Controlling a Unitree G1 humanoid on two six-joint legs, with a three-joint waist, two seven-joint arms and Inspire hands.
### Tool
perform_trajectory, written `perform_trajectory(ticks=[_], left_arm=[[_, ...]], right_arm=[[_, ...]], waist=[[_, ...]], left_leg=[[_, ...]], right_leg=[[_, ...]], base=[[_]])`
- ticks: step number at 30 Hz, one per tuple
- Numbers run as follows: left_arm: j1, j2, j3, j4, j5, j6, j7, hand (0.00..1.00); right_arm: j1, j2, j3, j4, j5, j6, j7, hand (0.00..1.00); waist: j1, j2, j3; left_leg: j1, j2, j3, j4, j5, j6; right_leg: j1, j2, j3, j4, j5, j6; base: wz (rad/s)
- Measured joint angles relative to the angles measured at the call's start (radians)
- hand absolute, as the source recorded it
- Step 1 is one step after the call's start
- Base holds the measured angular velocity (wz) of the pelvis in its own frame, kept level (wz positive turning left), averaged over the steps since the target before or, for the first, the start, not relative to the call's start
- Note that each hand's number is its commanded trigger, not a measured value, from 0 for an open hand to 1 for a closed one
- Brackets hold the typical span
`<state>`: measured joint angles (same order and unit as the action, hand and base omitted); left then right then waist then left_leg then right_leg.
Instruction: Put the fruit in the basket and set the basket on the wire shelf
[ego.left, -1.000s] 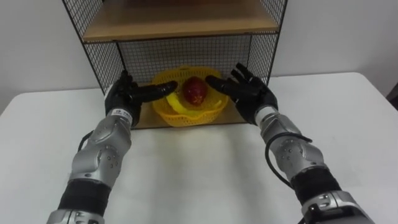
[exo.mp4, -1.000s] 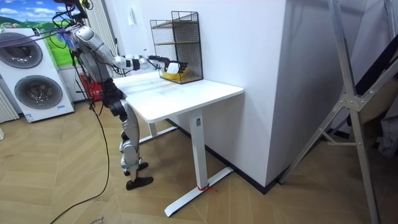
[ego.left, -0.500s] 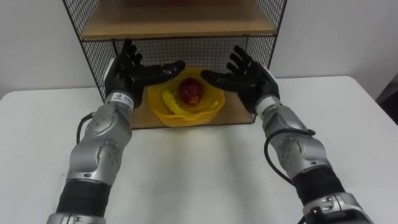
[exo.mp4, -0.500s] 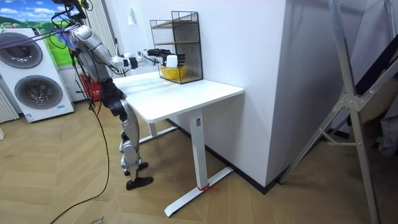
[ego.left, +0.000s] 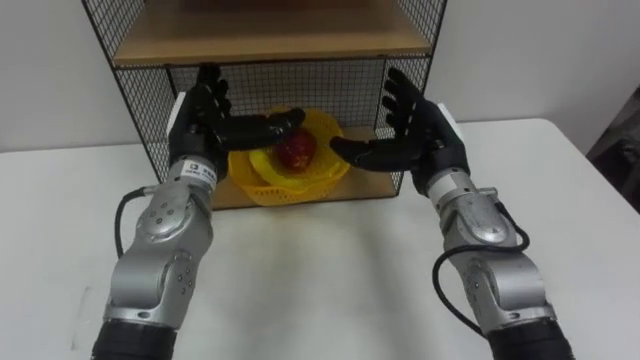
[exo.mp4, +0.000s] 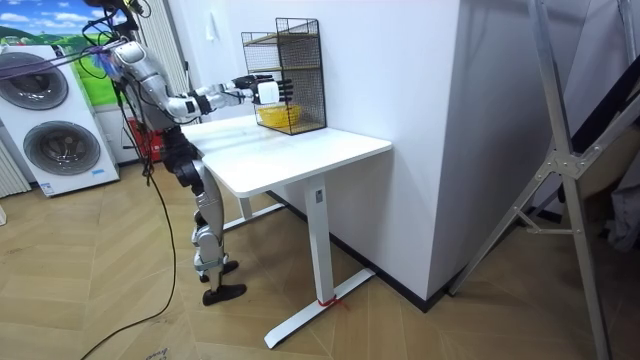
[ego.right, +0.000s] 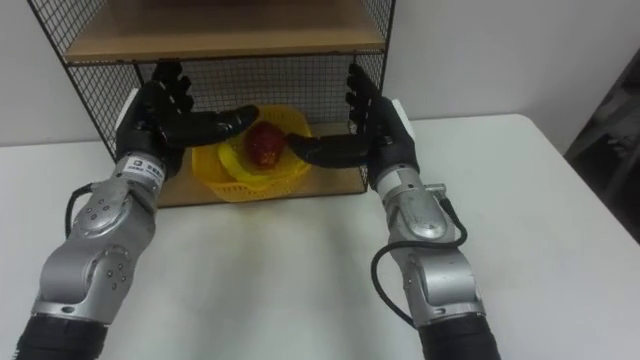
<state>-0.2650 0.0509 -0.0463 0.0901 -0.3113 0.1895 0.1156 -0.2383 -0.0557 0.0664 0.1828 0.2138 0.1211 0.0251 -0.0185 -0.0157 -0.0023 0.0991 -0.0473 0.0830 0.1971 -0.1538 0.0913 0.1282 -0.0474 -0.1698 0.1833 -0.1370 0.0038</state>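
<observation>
A yellow basket stands on the bottom board of the black wire shelf, with a red fruit and a yellow banana in it. My left hand is raised in front of the shelf at the basket's left, open, its thumb stretched over the basket. My right hand is raised at the basket's right, open, thumb pointing inward. Neither hand touches the basket.
The shelf stands at the back of a white table, against a white wall, with a wooden upper board. In the room view I stand at the table's left end; washing machines are behind me.
Both hands have lifted up and drawn back from the basket's sides, which stays on the shelf. The head camera has shifted, so the scene sits a little lower and more to the left.
</observation>
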Motion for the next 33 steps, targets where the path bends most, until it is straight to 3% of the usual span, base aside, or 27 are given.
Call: perform_trajectory(ticks=[2,11,17,19,24,30,33], left_arm=[[0.006,0.000,-0.002,0.000,0.000,0.000,-0.010,0.00],[0.148,0.006,-0.005,-0.100,-0.029,-0.005,-0.031,0.00],[0.205,0.006,-0.007,-0.177,-0.050,-0.048,-0.088,0.00],[0.246,0.007,-0.006,-0.201,-0.066,-0.075,-0.103,0.00],[0.319,0.012,-0.002,-0.246,-0.110,-0.088,-0.105,0.00],[0.406,0.019,-0.007,-0.280,-0.140,-0.160,-0.128,0.00],[0.459,0.020,-0.006,-0.288,-0.157,-0.166,-0.135,0.00]], right_arm=[[0.007,0.000,-0.001,-0.002,0.001,0.000,0.000,0.00],[0.114,-0.003,-0.001,-0.083,0.055,0.000,0.024,0.00],[0.181,-0.009,-0.001,-0.191,0.055,-0.002,0.051,0.00],[0.205,-0.014,-0.002,-0.212,0.056,-0.027,0.064,0.00],[0.251,-0.025,-0.001,-0.235,0.058,-0.040,0.080,0.00],[0.330,-0.031,0.000,-0.280,0.068,-0.074,0.097,0.00],[0.358,-0.035,-0.005,-0.287,0.073,-0.089,0.098,0.00]], waist=[[-0.001,-0.001,-0.0007],[0.007,-0.005,-0.0018],[0.021,0.009,0.0057],[0.021,0.010,0.0056],[0.023,0.009,0.0050],[0.029,0.006,0.0040],[0.029,-0.001,-0.0008]], left_leg=[[0.002,0.000,0.001,0.000,0.000,0.000],[0.000,0.001,0.005,-0.001,0.000,0.000],[-0.003,0.001,0.004,-0.003,0.000,0.000],[-0.002,0.001,0.004,-0.005,0.000,0.000],[-0.004,0.001,0.004,-0.005,0.000,0.000],[-0.013,0.001,0.001,-0.004,0.000,0.000],[-0.017,0.001,-0.003,-0.003,0.000,-0.001]], right_leg=[[0.001,0.000,0.002,-0.002,0.000,0.000],[0.001,0.003,0.009,-0.013,0.000,0.000],[-0.003,0.005,0.018,-0.013,-0.001,0.001],[-0.003,0.007,0.021,-0.013,-0.001,0.001],[-0.005,0.012,0.020,-0.013,-0.001,0.002],[-0.005,0.011,0.011,-0.012,0.000,0.001],[-0.009,0.011,0.005,-0.013,-0.001,0.001]], base=[[0.00],[0.00],[0.00],[0.00],[0.00],[0.02],[0.04]])
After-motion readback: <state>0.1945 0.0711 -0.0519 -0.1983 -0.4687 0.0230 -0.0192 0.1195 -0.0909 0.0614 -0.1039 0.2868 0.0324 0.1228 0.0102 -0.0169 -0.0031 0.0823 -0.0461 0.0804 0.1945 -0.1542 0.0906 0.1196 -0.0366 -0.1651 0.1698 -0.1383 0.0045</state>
